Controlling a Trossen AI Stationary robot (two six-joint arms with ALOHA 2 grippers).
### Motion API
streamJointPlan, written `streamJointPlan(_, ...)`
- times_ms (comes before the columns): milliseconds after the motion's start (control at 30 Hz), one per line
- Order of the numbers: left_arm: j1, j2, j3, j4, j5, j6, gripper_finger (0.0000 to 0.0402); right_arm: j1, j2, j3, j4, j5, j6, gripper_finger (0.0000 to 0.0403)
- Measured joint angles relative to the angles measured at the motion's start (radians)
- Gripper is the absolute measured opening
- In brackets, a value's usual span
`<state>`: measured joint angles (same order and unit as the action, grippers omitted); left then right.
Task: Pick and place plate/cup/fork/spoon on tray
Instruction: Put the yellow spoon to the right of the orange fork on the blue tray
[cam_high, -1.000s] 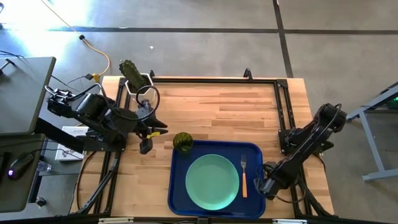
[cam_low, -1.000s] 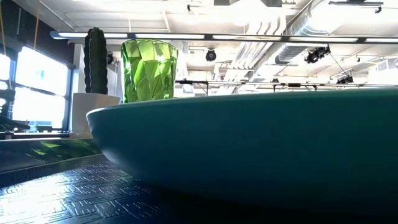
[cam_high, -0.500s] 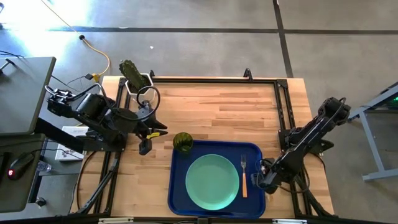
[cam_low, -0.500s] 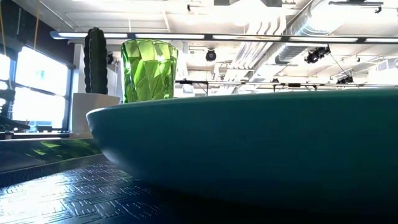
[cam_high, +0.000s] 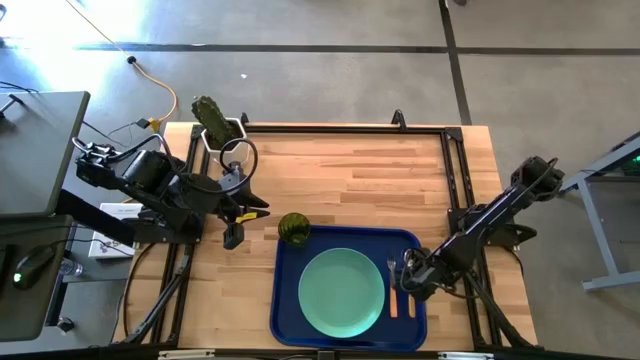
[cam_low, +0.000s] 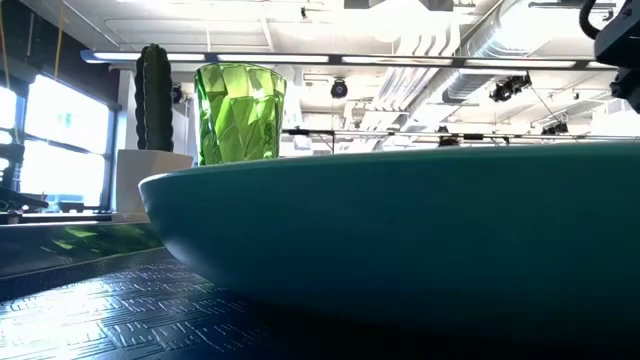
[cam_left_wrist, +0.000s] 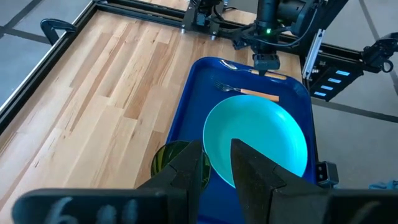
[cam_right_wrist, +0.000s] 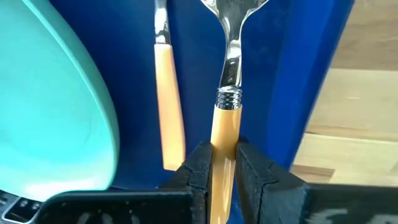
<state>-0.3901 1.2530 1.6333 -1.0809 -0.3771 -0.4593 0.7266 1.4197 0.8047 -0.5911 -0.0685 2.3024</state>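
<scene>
The dark blue tray (cam_high: 290, 300) holds the mint-green plate (cam_high: 342, 292), and the fork (cam_high: 392, 288) lies to the plate's right. The olive-green cup (cam_high: 293, 228) stands on the tray in its far left corner. My right gripper (cam_high: 410, 278) is over the tray's right side, shut on the spoon (cam_right_wrist: 231, 74), whose bowl (cam_left_wrist: 228, 64) points toward the far edge. My left gripper (cam_high: 233, 232) hangs left of the cup with a narrow gap between its fingers (cam_left_wrist: 214, 165), empty. My right gripper pinches the spoon's orange handle (cam_right_wrist: 224, 134) between its two fingers, which lie along the handle. The silver neck and bowl stick out ahead of them. The spoon sits over the tray floor between the fork's handle (cam_right_wrist: 169, 106) and the tray's right rim (cam_right_wrist: 311, 74). Whether it touches the floor I cannot tell.
A cactus in a white pot (cam_high: 212, 118) stands at the table's far left corner, behind my left arm. Bare wooden table (cam_high: 380, 180) stretches beyond the tray. In the low view the plate's rim (cam_low: 400, 230) fills the front, with the cup (cam_low: 240, 110) behind it.
My right gripper has moved from beside the tray's right rim toward the table's left and a little toward the far edge. It carries the spoon in over the tray beside the fork. My left arm, the cup, the plate and the fork have kept still.
</scene>
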Motion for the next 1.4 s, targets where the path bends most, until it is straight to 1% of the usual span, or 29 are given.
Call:
streamJointPlan(133, 0.000, 0.000, 0.000, 0.000, 0.000, 0.001, 0.0074, -0.018, 0.017, 0.001, -0.001, 0.023, 0.000, 0.0026)
streamJointPlan(333, 0.000, 0.000, 0.000, 0.000, 0.000, 0.025, 0.0074, -0.027, 0.112, 0.008, 0.040, 0.004, 0.001, 0.0026)
streamJointPlan(500, 0.000, 0.000, 0.000, -0.001, 0.000, 0.026, 0.0074, -0.027, 0.170, 0.060, 0.021, -0.014, 0.001, 0.0026)
streamJointPlan(667, 0.000, 0.000, 0.000, -0.001, 0.001, 0.029, 0.0074, -0.027, 0.210, 0.099, -0.049, -0.019, 0.004, 0.0026)
streamJointPlan(867, 0.000, 0.000, 0.000, -0.017, 0.001, 0.027, 0.0074, -0.032, 0.238, 0.099, -0.036, -0.034, 0.009, 0.0026)
streamJointPlan(1233, 0.000, 0.000, 0.000, -0.026, 0.001, 0.017, 0.0074, -0.032, 0.245, 0.099, -0.036, -0.054, 0.008, 0.0026)
streamJointPlan(1400, 0.000, 0.000, 0.000, -0.025, 0.001, 0.017, 0.0074, -0.032, 0.245, 0.099, -0.033, -0.055, 0.003, 0.0048)
